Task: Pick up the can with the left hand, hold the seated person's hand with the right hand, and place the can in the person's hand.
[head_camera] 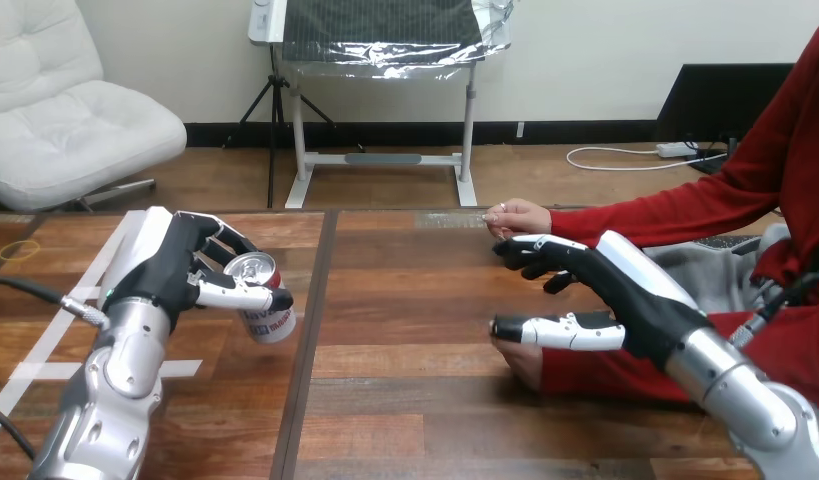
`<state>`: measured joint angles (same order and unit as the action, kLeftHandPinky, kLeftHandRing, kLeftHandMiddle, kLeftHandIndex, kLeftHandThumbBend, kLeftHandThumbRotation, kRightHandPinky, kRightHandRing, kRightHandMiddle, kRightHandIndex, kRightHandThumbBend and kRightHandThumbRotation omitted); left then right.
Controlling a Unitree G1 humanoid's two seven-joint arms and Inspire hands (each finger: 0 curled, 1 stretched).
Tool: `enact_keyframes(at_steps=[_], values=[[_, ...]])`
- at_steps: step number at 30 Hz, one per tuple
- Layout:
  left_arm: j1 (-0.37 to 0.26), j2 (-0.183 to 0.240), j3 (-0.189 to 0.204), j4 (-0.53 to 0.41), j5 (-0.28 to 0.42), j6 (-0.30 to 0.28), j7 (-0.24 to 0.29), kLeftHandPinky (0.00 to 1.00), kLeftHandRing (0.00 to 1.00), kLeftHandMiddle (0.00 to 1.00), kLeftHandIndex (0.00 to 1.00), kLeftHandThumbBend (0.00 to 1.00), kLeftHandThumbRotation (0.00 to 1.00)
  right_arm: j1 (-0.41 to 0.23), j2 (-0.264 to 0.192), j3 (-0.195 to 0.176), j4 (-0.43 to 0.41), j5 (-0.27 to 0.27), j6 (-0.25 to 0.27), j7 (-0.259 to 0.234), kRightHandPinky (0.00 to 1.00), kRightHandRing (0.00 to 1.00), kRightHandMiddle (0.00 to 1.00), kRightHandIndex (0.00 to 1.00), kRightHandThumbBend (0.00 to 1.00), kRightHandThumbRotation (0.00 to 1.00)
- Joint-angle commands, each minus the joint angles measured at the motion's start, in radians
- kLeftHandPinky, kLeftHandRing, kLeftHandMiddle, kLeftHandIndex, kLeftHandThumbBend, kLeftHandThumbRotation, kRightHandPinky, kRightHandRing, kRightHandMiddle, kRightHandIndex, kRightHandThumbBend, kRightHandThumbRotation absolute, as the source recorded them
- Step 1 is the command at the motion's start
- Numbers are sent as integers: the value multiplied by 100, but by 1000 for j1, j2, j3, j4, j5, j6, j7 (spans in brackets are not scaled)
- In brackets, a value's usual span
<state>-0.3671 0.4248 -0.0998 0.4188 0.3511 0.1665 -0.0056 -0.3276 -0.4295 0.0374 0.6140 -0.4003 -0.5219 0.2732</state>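
Note:
The can [268, 320], silver on top with a white, red and blue label, is tilted in my left hand [170, 270] over the table's left half; fingers and thumb are curled round it. My right hand [625, 295] hovers at the right with straight fingers [530, 255] and its thumb stretched left, holding nothing. One hand of the person [517, 215] rests on the table just beyond those fingers. The person's other hand [523, 362] lies under my thumb, on the near side, red sleeve running right. I see no finger curled round either hand.
White tape lines [60, 335] mark the table's left part, and a thin yellow ring [19, 250] lies near the far left edge. A dark seam [307, 340] splits the wooden table [405, 400] between my two hands.

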Motion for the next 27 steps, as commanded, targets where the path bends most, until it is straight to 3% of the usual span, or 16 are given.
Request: enact_keyframes(at_steps=[1,12,27], values=[[-92,43,61,-258,-3,13,-18,32,36,42,44,72,0,-240,-69,41,101,-33,8,13,72,83,85,86,100,64],[-85,42,62,-290,1,52,-41,31,35,41,44,73,0,-302,-108,63,210,-28,10,81,68,84,86,87,100,56],[-78,40,68,-303,8,65,-55,32,36,41,44,73,0,-348,-160,76,295,3,-22,151,71,84,87,88,100,48]])
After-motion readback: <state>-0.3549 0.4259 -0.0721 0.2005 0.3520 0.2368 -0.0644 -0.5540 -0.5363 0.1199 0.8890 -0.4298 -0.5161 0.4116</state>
